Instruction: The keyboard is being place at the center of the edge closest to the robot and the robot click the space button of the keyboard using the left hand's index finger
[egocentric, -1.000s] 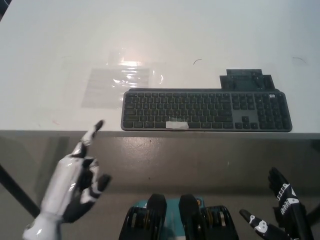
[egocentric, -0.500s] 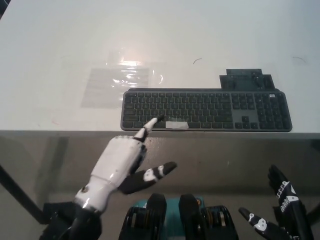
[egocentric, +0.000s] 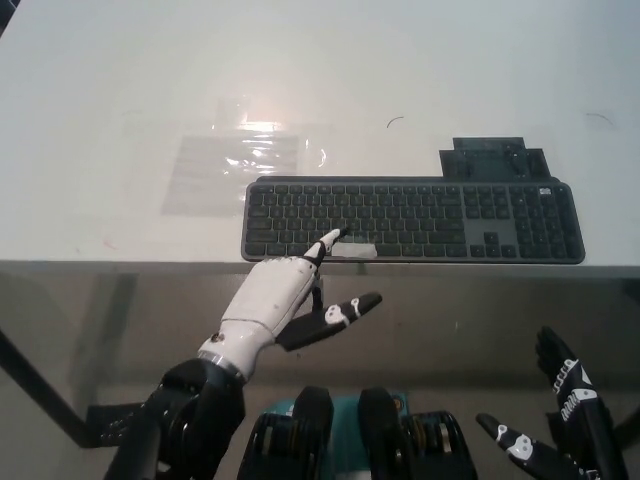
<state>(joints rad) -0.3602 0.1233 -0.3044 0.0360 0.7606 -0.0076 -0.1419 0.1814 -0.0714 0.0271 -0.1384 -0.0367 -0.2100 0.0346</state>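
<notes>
You see left hand (egocentric: 275, 305) empty, index out, tip at keyboard (egocentric: 412, 220) space bar (egocentric: 353, 250); right hand (egocentric: 572, 410) rests low, fingers spread.

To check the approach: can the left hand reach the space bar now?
Probably yes: the left hand points a finger right beside the space bar, and nothing lies between them.

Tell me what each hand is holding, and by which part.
Nothing is held. The left hand points a fingertip at the taped space key on the keyboard; the right hand rests empty at lower right.
</notes>
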